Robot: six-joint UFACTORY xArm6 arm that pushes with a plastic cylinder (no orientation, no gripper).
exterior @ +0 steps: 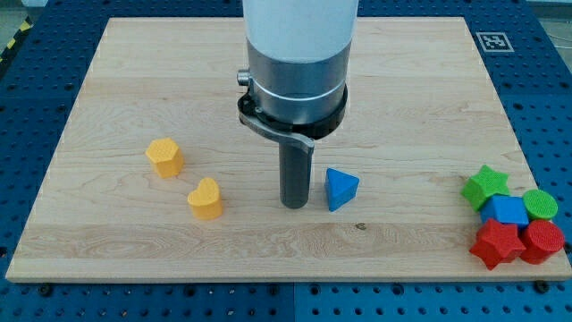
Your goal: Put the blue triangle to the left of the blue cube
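The blue triangle (340, 189) lies on the wooden board (134, 89), a little right of centre. My tip (294, 205) rests on the board just to the triangle's left, a small gap away. The blue cube (507, 211) sits at the view's far right, packed among other blocks. The arm's white and dark body hangs over the board's centre and hides the board behind it.
A green star (484, 185) and a green cylinder (541, 204) sit above and beside the blue cube. A red star (496, 243) and a red block (542, 240) sit below it. A yellow hexagon (164, 157) and a yellow heart (206, 199) lie at the left.
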